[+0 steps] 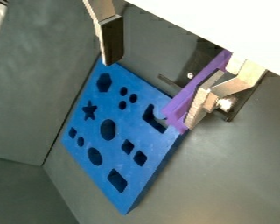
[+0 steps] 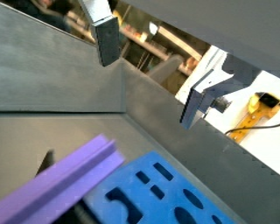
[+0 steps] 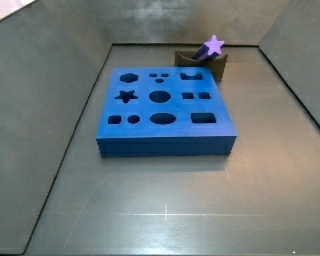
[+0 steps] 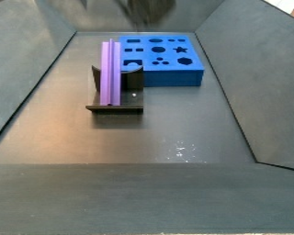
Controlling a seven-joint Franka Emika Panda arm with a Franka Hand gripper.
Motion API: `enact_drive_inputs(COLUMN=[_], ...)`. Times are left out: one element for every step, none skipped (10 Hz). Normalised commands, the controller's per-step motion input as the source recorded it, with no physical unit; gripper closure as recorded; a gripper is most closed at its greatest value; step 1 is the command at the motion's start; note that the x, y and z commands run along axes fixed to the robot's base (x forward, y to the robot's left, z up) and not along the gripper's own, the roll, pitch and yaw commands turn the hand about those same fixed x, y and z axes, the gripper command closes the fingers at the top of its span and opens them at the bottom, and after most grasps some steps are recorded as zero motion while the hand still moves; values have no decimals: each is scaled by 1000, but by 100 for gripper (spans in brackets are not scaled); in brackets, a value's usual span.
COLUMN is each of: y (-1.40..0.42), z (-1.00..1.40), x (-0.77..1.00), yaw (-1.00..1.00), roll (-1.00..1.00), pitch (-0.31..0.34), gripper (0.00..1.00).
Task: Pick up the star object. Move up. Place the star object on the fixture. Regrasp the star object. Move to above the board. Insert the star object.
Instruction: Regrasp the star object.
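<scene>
star object (image 4: 110, 72) lying lengthwise across the fixture (image 4: 114, 108) in a side view, resting in its notch, free of any grip; seen end-on as a small purple star (image 3: 214, 45) on the dark block (image 3: 203, 62) in a side view, just beyond the far right corner of the board (image 3: 168, 140). board's (image 4: 162, 73) holes all empty in both side views: star, circles, squares, oval.

gripper (image 1: 154, 66) high above the floor, fingers spread wide with nothing between them; silver plates with dark pads visible in both wrist views, gripper (image 2: 150, 74) likewise bare between the fingers. absent from one side view altogether; in a side view only a blurred dark shape (image 4: 147, 9) at the top edge, too cut off to read.

wrist views alone showing the bar from above: purple bar (image 1: 195, 87) partly hidden behind one finger (image 1: 205, 98), board (image 1: 119, 140) beside it; bar (image 2: 55, 184) large and cut off by the frame edge, board (image 2: 166, 192) only partly in frame. fixture (image 1: 168, 85) barely visible, mostly hidden under the bar.
</scene>
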Motion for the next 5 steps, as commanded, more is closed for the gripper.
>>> enact_drive_inputs(y=[-906, -738, -558, -364, -100], z=[372, 201, 115, 75, 41], x=[-51, -54, -44, -39, -39], yaw=[18, 18, 17, 17, 18], roll=[1000, 1000, 1000, 1000, 1000], pitch=[50, 45, 42, 39, 35], gripper=[0, 0, 0, 0, 0])
